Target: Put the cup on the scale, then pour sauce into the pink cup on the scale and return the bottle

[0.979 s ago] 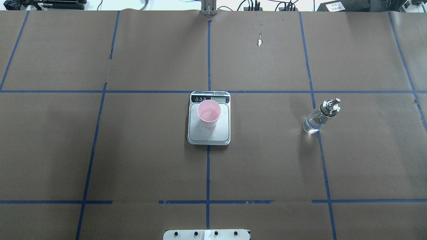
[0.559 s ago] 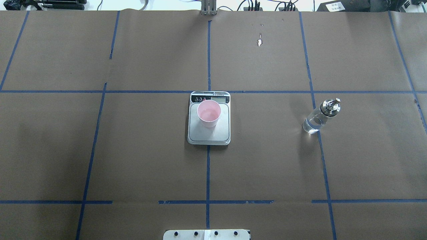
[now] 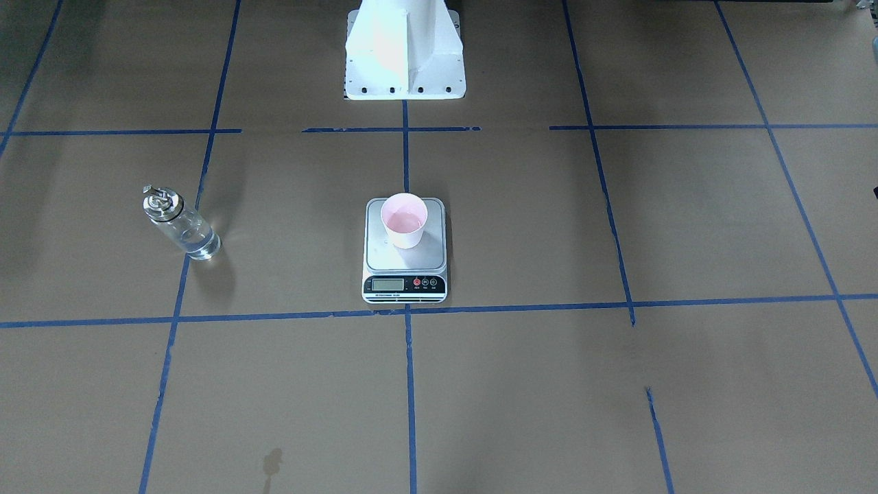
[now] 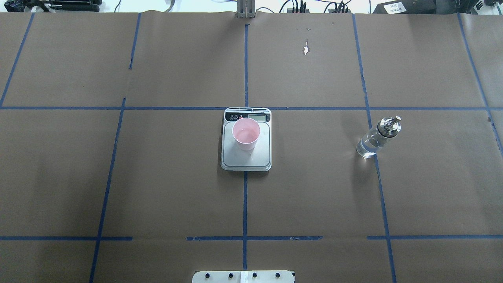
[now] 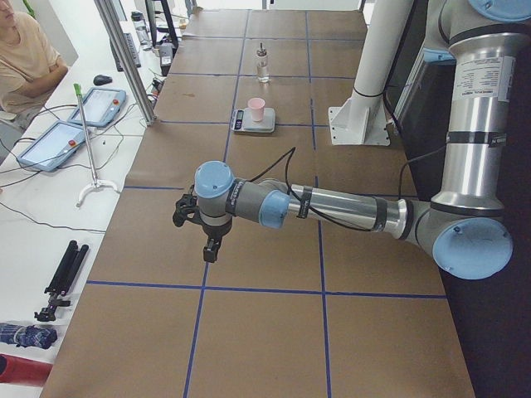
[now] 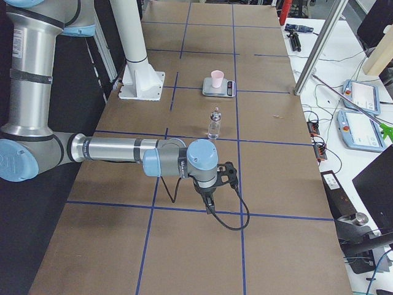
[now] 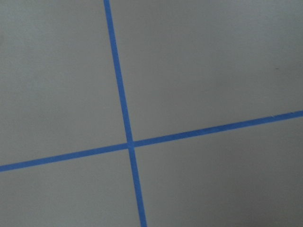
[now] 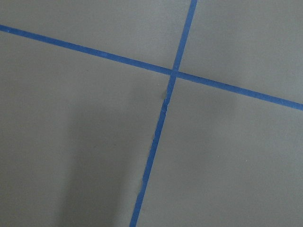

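**potwatcher:** So where is this one at? The cup is sitting upright on the scale, toward the display end of the platform. There's a wet-looking sheen in the bottom, though I can't swear it's liquid.

**gridline_gary:** Yeah, and the bottle is standing upright on the table, well apart from the scale on the robot's right, parked right on a blue tape line. You can see clear sauce low in the glass. Nothing is touching it. My read is that all three steps look done: cup placed, pour made, bottle set down.

**potwatcher:** So what's the next move?

**gridline_gary:** Pretty much nothing, I'd guess. At most you'd check the scale reading, and I can't read the display from here. If it came up short, the right arm would have to come in for the bottle.

**potwatcher:** What about the pincers?

**gridline_gary:** The left gripper hangs over bare paper near the table's left end. The right gripper does the same at the other end, on the near side of the bottle. Both only show in the side cameras, so I can't tell whether the fingers are apart or together. Neither seems to have anything near it to hold. The wrist cams show just paper and tape crossings.
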Controlling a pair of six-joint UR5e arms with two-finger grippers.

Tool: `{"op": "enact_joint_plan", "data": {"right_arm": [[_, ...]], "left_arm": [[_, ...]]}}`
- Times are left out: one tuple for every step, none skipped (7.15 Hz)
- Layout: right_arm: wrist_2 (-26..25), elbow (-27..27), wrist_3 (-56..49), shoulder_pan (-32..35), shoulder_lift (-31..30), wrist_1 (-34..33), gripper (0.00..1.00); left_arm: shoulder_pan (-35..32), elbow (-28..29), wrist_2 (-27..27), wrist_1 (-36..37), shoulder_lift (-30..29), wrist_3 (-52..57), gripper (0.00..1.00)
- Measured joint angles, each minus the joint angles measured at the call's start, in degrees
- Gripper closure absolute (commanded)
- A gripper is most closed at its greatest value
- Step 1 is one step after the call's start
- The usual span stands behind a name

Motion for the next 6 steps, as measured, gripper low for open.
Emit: {"op": "enact_joint_plan", "data": {"right_arm": [[0.17,-0.10,-0.03,0.00,-0.67,0.22,0.00],[-0.28,-0.14,-0.08,-0.24,-0.71,0.12,0.00],[-1.47,-0.10,-0.17,-1.05,-0.48,-0.10,0.00],[-3.11,-0.02,-0.37,-2.67,-0.32,-0.29,0.00],[-4.48,-0.04,-0.55,-4.32,-0.26,-0.81,0.00],[-5.03,0.07,-0.63,-5.44,0.08,-2.41,0.00]], "left_arm": [[0.00,0.48,-0.05,-0.11,0.26,0.09,0.00],[0.00,2.94,0.15,-0.46,0.01,0.18,0.00],[-0.08,5.42,0.21,-0.76,-0.16,0.22,0.00],[-0.12,6.55,0.12,-0.83,-0.02,0.21,0.00],[-0.14,6.98,0.00,-0.79,0.03,0.16,0.00],[-0.16,7.21,-0.01,-0.76,-0.12,0.05,0.00]]}}
